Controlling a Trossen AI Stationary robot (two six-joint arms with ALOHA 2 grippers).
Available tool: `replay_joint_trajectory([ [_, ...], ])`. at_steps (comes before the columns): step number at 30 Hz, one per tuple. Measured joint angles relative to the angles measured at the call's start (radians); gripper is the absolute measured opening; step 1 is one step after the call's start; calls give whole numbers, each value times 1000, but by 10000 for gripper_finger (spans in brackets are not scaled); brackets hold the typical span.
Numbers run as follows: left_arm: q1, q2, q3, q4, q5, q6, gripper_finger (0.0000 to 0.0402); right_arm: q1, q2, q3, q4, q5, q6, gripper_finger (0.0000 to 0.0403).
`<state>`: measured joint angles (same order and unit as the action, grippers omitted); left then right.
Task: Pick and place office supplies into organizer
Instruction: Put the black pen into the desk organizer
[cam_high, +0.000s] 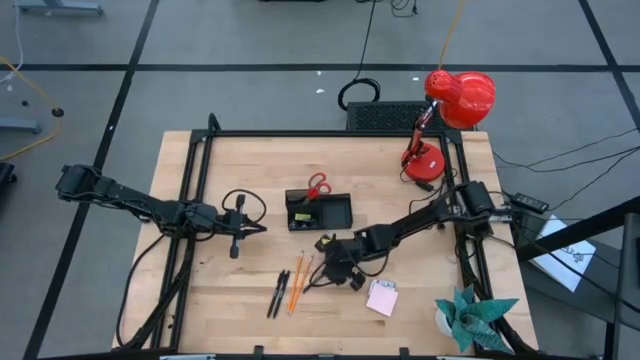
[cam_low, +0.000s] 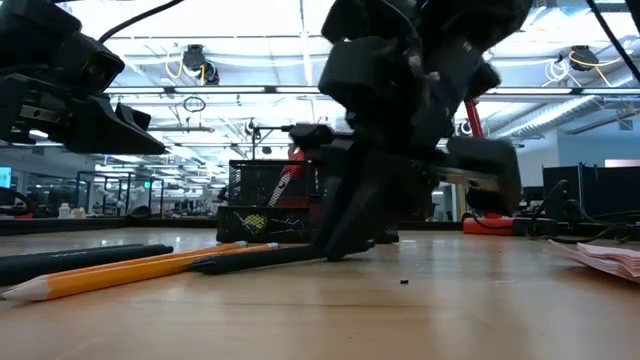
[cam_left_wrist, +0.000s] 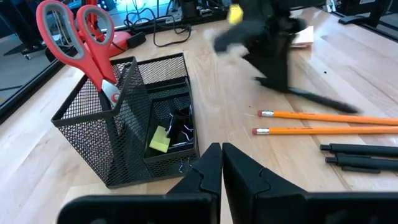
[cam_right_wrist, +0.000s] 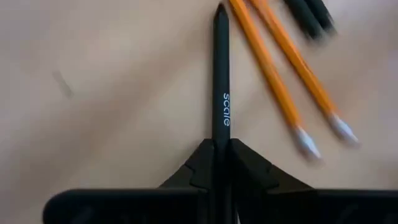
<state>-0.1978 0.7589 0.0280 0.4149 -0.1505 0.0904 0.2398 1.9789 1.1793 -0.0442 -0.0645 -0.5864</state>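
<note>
My right gripper (cam_right_wrist: 221, 148) is shut on a black pen (cam_right_wrist: 221, 74) on the wood near the table's front middle, also seen in the high view (cam_high: 328, 266). Two orange pencils (cam_right_wrist: 280, 68) and other black pens (cam_left_wrist: 360, 155) lie beside it. The black mesh organizer (cam_left_wrist: 134, 124) stands just beyond, with red-handled scissors (cam_left_wrist: 78, 43) upright in its tall section and a yellow piece (cam_left_wrist: 158, 140) and black clips (cam_left_wrist: 181, 124) in a low one. A pink sticky-note pad (cam_high: 382, 297) lies to the right. My left gripper (cam_left_wrist: 221, 163) hovers shut left of the organizer. My right gripper pinches the black pen between its two fingers at one end (cam_right_wrist: 221, 134). The fingers slant down from the table's right side, and the pen runs straight out ahead of them. In the low view the pen (cam_low: 260, 258) slants gently, its free end down on the wood.
A red desk lamp (cam_high: 445, 120) and a black ribbed box (cam_high: 385, 115) stand at the far right. A teal paper plant (cam_high: 475, 315) sits at the near right corner. A black frame (cam_high: 200, 190) runs along the table's edges.
</note>
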Motion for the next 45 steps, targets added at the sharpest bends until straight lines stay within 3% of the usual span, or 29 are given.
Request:
replay_joint_trajectory([
  [6,0,0,0,3,0,-1,21,28,-47,111,-222,373,-59,22],
  [13,0,0,0,4,0,-18,21,38,-48,255,-359,636,-134,26],
  [18,0,0,0,4,0,-18,21,36,-49,293,-369,887,-308,21],
  [22,0,0,0,1,0,-21,21,9,-49,311,-365,1018,-491,21],
  [30,0,0,0,-4,0,-20,21,-64,-49,318,-236,1119,-880,23],
  [35,0,0,0,-32,0,-20,21,-78,-50,319,-196,1107,-1028,23],
  [45,0,0,-17,-26,0,-22,21,-92,-6,319,-201,970,-1211,23],
])
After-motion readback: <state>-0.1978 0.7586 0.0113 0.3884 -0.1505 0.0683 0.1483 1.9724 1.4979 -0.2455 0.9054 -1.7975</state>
